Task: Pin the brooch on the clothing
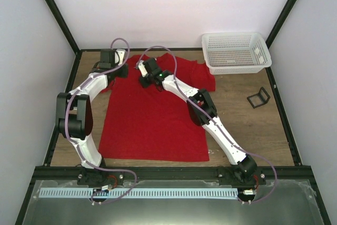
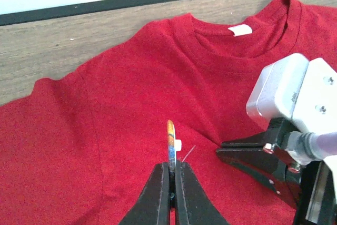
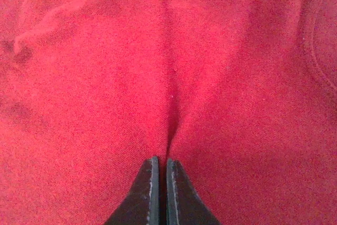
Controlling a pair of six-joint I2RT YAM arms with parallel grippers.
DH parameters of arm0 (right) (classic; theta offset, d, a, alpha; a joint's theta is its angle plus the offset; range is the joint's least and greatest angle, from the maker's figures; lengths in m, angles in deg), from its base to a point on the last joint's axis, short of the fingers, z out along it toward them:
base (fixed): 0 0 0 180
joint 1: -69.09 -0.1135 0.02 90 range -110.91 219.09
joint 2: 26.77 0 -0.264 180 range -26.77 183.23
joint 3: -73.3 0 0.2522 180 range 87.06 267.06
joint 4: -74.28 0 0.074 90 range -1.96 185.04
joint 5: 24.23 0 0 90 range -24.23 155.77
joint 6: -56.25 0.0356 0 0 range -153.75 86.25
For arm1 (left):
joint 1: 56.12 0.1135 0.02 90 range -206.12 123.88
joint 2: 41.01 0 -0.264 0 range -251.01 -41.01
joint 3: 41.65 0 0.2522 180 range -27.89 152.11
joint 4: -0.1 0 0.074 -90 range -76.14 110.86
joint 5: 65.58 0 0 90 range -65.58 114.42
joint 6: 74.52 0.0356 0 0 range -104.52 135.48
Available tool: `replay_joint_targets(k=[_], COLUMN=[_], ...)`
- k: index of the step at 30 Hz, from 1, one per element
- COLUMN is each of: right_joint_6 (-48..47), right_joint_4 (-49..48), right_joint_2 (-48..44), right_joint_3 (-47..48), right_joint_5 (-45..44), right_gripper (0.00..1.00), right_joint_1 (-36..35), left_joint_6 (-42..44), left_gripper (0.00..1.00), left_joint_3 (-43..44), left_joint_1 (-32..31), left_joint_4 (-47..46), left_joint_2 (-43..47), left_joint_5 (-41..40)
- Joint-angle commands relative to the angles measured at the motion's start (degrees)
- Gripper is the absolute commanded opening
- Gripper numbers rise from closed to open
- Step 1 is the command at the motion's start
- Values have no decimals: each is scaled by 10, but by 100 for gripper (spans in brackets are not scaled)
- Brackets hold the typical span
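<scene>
The clothing (image 1: 152, 125), a red T-shirt, lies flat on the table with its neck and white label (image 2: 240, 30) at the far side. My left gripper (image 2: 172, 166) is shut on the brooch (image 2: 171, 140), held upright and edge-on just above the shirt's chest; a white nub and a thin pin stick out on its right side. My right gripper (image 3: 159, 160) is shut on a small pinched ridge of the red fabric, which creases away from its tips. In the left wrist view the right gripper (image 2: 218, 154) sits just right of the brooch. From above, both grippers (image 1: 125, 70) (image 1: 143, 77) meet near the collar.
A white mesh basket (image 1: 236, 68) stands at the back right corner. A black wire-frame stand (image 1: 258, 97) sits on the wood to the right of the shirt. Black frame rails border the table on both sides.
</scene>
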Motion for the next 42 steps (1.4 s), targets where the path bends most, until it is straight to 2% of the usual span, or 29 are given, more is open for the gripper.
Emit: replay_joint_targets(k=[1, 5, 9, 10, 12, 19, 26, 36, 39, 42], right_joint_6=[-6, -2, 5, 0, -11, -32, -40, -44, -43, -41], right_joint_4=[17, 1, -3, 0, 4, 17, 37, 37, 35, 36], right_joint_2=[4, -13, -27, -32, -40, -66, -45, -23, -20, -15], right_joint_3=[8, 6, 0, 0, -2, -24, -29, -24, -23, -19], right_joint_5=[15, 46, 74, 73, 72, 73, 60, 53, 53, 53], right_gripper=[1, 1, 2, 6, 23, 37, 36, 12, 11, 19], right_joint_1=[-2, 6, 21, 23, 24, 24, 27, 27, 28, 28], left_joint_6=[36, 57, 41, 36, 26, 19, 15, 6, 4, 3], left_gripper=[0, 0, 0, 0, 0, 0, 0, 0, 0, 0], left_joint_3=[3, 19, 46, 46, 44, 33, 37, 50, 52, 54], left_joint_1=[3, 4, 8, 7, 8, 10, 11, 12, 12, 12], left_joint_4=[-5, 4, 30, 32, 33, 35, 39, 50, 51, 52], left_joint_2=[-18, -45, -70, -71, -73, -62, -64, -73, -74, -73], left_joint_5=[2, 13, 25, 31, 37, 32, 38, 57, 58, 59])
